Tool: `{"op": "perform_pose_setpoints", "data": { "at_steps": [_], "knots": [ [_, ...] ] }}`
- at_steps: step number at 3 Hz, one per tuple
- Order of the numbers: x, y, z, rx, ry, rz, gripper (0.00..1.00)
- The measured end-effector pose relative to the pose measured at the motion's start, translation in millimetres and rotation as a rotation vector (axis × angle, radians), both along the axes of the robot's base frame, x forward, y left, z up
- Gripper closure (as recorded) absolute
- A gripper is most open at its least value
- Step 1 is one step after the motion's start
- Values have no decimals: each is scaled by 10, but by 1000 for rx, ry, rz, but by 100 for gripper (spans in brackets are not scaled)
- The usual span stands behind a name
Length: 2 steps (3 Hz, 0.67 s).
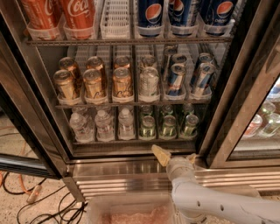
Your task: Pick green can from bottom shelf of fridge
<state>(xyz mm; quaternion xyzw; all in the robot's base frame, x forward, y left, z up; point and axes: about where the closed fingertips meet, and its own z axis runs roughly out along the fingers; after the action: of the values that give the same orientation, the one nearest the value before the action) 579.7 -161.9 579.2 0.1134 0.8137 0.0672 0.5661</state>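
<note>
Hovering parted beneath green can, jaws; Coca-Cola, Pepsi topmost.

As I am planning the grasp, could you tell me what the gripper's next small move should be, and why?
Probably lift the gripper a little and ease it forward toward the middle front green can. It hangs low at the steel sill, below the bottom shelf, with jaws open and empty, and that can stands roughly above it.

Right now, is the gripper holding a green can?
No. The gripper sits empty at the fridge sill below the bottom shelf; the green cans stand on it.
</note>
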Motion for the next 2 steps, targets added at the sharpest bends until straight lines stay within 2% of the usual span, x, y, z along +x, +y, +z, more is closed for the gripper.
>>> {"op": "perform_pose_setpoints", "data": {
  "at_steps": [2],
  "knots": [
    [-5,1,3,20,-8,-1,0]
  ]
}}
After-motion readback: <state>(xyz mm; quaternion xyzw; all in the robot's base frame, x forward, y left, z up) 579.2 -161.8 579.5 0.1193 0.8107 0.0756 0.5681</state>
